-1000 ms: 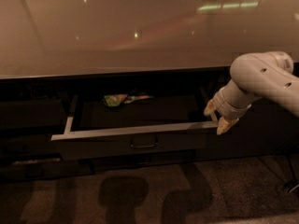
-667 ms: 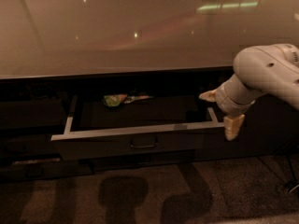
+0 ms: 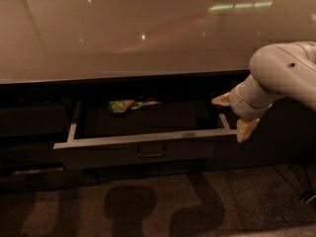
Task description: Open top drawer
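Note:
The top drawer (image 3: 123,154) stands pulled out below the glossy counter, with a dark front, a small centre pull (image 3: 151,152) and pale side rails. A green packet (image 3: 121,105) lies at the back of its interior. My gripper (image 3: 233,115) hangs at the drawer's right end, just beside the right rail. Its two pale fingers are spread apart, one up near the cabinet and one lower by the front corner, with nothing between them.
The pale counter (image 3: 123,33) overhangs the drawer. Dark cabinet fronts (image 3: 29,120) sit to the left and right (image 3: 291,132). The speckled floor (image 3: 158,201) runs in front, with shadows on it. The white arm (image 3: 284,75) fills the right side.
My gripper lifted beside the drawer's right front corner and drew back to the right, and its fingers stayed spread apart. The drawer stays pulled out.

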`<state>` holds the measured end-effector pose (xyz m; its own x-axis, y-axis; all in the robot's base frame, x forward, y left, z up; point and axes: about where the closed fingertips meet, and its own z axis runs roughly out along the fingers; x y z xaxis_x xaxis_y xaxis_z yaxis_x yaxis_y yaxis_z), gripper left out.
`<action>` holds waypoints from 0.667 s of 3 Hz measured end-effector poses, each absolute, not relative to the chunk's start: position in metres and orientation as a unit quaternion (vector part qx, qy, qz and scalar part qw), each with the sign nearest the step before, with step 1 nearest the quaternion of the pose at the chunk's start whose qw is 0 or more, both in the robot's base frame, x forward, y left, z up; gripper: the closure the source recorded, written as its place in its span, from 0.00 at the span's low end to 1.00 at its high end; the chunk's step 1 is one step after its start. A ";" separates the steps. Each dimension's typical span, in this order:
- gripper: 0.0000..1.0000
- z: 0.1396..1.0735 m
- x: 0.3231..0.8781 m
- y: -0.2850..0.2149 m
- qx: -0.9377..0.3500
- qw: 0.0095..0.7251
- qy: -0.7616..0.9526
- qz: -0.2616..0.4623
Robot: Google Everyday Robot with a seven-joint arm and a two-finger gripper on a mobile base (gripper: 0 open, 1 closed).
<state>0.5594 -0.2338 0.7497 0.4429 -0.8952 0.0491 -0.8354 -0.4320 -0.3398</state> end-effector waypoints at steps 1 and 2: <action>0.42 0.750 0.559 -0.234 -0.839 0.134 0.516 -0.112; 0.66 0.749 0.560 -0.233 -0.839 0.135 0.514 -0.111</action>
<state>0.5602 -0.2335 0.7487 0.4460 -0.8938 0.0476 -0.8336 -0.4341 -0.3416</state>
